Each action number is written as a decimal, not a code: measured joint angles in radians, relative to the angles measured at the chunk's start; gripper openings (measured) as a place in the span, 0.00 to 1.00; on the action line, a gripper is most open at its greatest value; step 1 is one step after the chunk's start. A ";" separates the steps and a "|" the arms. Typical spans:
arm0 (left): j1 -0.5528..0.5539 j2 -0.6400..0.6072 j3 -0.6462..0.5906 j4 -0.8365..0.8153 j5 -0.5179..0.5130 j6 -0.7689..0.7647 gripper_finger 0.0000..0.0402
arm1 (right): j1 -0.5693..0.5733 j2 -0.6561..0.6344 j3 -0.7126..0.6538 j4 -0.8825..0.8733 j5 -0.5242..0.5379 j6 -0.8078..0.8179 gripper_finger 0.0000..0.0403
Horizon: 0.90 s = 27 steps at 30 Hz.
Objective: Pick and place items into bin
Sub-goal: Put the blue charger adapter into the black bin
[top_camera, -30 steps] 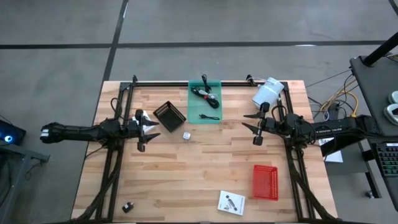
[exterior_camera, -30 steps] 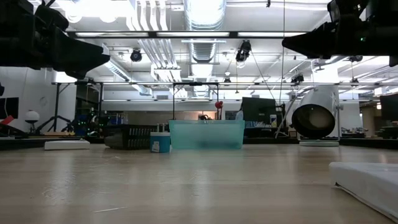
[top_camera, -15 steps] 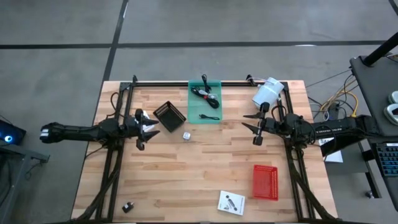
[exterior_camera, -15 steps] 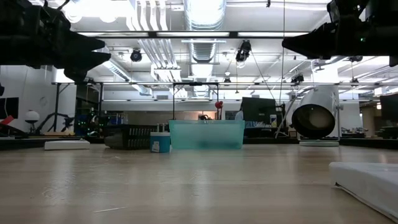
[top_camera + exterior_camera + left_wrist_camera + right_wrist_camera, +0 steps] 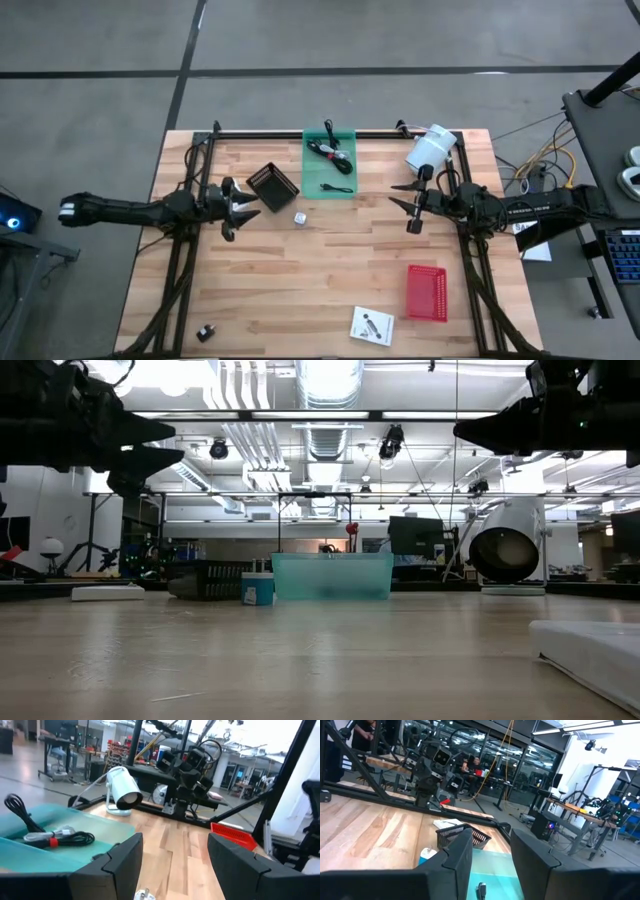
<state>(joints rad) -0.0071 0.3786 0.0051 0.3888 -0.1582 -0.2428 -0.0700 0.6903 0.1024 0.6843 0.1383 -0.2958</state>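
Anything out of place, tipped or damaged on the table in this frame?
Nothing looks damaged. The black mesh basket sits skewed to the table's edges, and a white packet and small black piece lie far from the green bin, where the coiled cable already rests.

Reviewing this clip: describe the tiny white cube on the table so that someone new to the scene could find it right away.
Start in the high view at the green tray at the table's far middle edge, with the coiled black cable in it. Just off the tray's near-left corner, right of the black basket, the tiny white cube sits alone on bare wood. It is the only small white thing there.
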 joint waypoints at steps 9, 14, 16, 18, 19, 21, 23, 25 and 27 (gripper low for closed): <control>0.000 0.185 0.034 0.067 -0.008 -0.144 0.52 | 0.000 0.000 0.000 -0.008 0.000 -0.003 0.29; -0.015 0.337 0.080 0.067 -0.007 -0.231 0.52 | 0.000 0.000 0.002 -0.007 0.000 -0.055 0.29; -0.021 0.399 0.096 0.057 -0.011 -0.288 0.52 | 0.000 0.000 0.002 -0.007 0.000 -0.064 0.28; -0.027 0.459 0.128 0.065 -0.033 -0.357 0.52 | 0.000 0.000 0.002 -0.007 0.001 -0.071 0.28; -0.028 0.487 0.146 0.063 -0.042 -0.385 0.52 | 0.000 0.000 0.002 0.000 0.007 -0.078 0.27; -0.028 0.542 0.191 0.023 -0.057 -0.422 0.52 | 0.000 0.000 0.002 0.024 0.050 -0.050 0.27; -0.028 0.593 0.248 -0.030 -0.061 -0.434 0.52 | 0.000 -0.001 0.003 0.040 0.109 -0.008 0.26; -0.029 0.646 0.321 -0.100 -0.079 -0.434 0.52 | 0.000 -0.003 0.004 0.037 0.165 0.001 0.26; -0.030 0.695 0.398 -0.198 -0.113 -0.435 0.52 | 0.000 -0.003 0.004 0.029 0.203 -0.001 0.25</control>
<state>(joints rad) -0.0368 1.0737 0.4029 0.1909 -0.2715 -0.6783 -0.0704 0.6875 0.1062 0.7133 0.3409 -0.2973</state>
